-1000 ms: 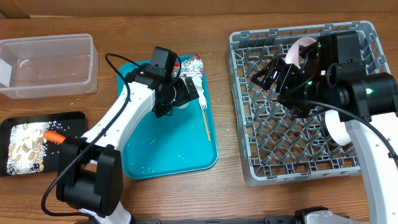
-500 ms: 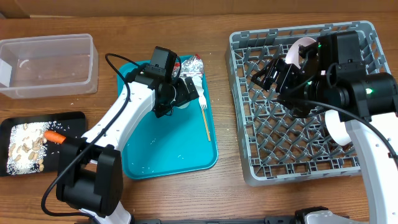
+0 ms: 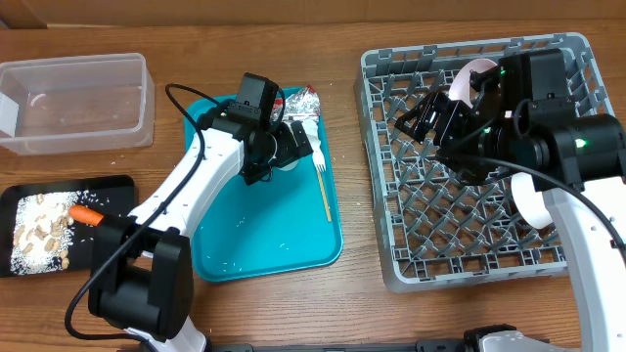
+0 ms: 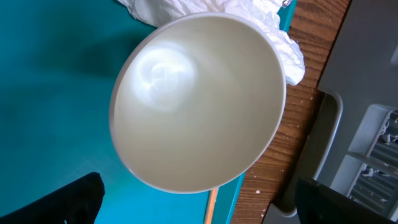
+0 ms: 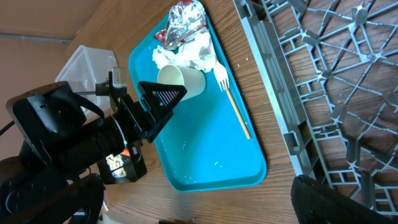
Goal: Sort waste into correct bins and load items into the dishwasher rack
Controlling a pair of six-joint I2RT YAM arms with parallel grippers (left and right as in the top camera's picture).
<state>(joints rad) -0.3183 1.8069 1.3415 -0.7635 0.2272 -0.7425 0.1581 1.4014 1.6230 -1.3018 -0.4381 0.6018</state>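
Observation:
A white cup (image 4: 199,106) stands upright on the teal tray (image 3: 264,235), its mouth facing my left gripper (image 4: 199,205). That gripper (image 3: 279,152) is open, its fingers on either side of the cup and just short of the rim. Behind the cup lie a crumpled napkin (image 3: 305,130) and the foil wrapper (image 3: 303,100). The yellow-handled fork (image 3: 322,186) lies to its right. My right gripper (image 3: 419,117) hangs open and empty over the grey rack (image 3: 391,225). White dishes (image 3: 533,210) stand in the rack, partly hidden by the arm.
The clear tub (image 3: 73,103) stands at the far left. In front of it the black tray (image 3: 112,186) holds beige food bits (image 3: 39,230) and the carrot (image 3: 86,213). Small crumbs dot the teal tray's near end.

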